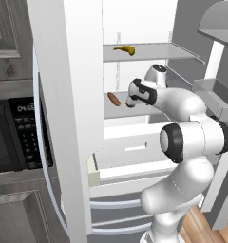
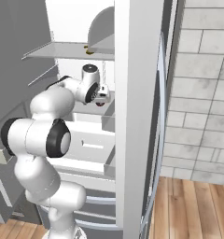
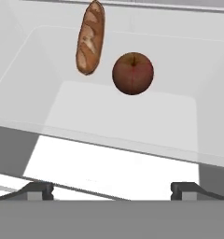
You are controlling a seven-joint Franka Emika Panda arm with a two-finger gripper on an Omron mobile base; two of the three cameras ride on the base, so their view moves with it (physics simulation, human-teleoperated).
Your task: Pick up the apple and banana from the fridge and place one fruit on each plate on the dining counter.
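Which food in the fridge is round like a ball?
The dark red apple. The brown bread roll beside it is long, and the yellow banana on the shelf above is curved.

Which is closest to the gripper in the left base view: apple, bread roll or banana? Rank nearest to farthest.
1. apple: on the middle fridge shelf, right under the gripper, fingers open.
2. bread roll: same shelf, just to the left of the gripper.
3. banana: one shelf up, well above the gripper.
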